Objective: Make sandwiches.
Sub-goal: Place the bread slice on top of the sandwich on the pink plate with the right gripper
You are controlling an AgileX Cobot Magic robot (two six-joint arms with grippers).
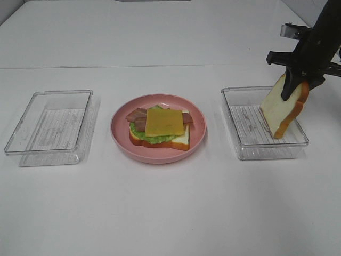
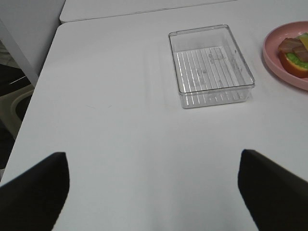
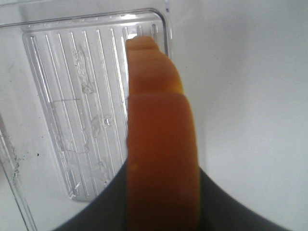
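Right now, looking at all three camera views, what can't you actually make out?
- Left gripper: absent from the exterior high view; the left wrist view's edge cuts off its fingers.
- Bread slice: right wrist view shows only its crust; the white face is turned away.
- Right gripper: contact hidden by the slice.
- Pink plate: cropped in the left wrist view.

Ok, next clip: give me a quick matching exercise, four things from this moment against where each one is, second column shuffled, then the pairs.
Things:
1. bread slice
2. cheese square
3. left clear tray
4. pink plate

Places or states:
A. between the two trays
B. lying on top of the bacon
C. held tilted by the right pincer over the right clear tray
D. holding nothing

Pairs: 1-C, 2-B, 3-D, 4-A
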